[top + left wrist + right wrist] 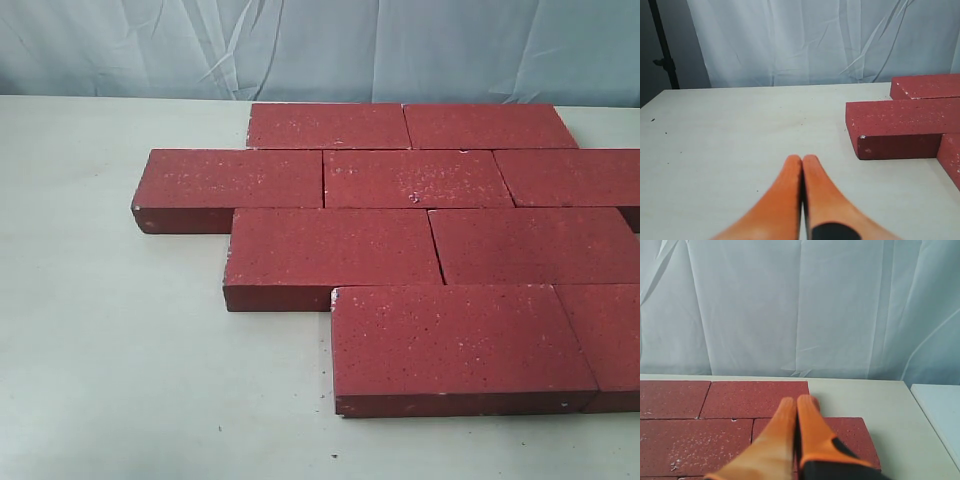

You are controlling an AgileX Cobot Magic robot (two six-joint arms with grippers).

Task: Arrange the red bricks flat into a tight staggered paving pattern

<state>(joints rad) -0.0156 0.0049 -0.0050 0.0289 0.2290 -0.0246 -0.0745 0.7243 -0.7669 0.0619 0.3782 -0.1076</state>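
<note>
Several dark-red bricks (415,245) lie flat on the pale table (110,380) in four staggered rows, edges touching; the nearest one (455,345) sits at the front. No gripper shows in the exterior view. In the left wrist view my left gripper (802,159) is shut and empty, its orange fingers (782,200) pressed together over bare table, well apart from the end of a brick (900,130). In the right wrist view my right gripper (798,401) is shut and empty above the bricks (757,399), near the far rows' end.
A white wrinkled curtain (320,45) hangs behind the table. A dark stand pole (662,45) rises past the table's corner in the left wrist view. A lighter surface (940,410) adjoins the table beyond the bricks in the right wrist view.
</note>
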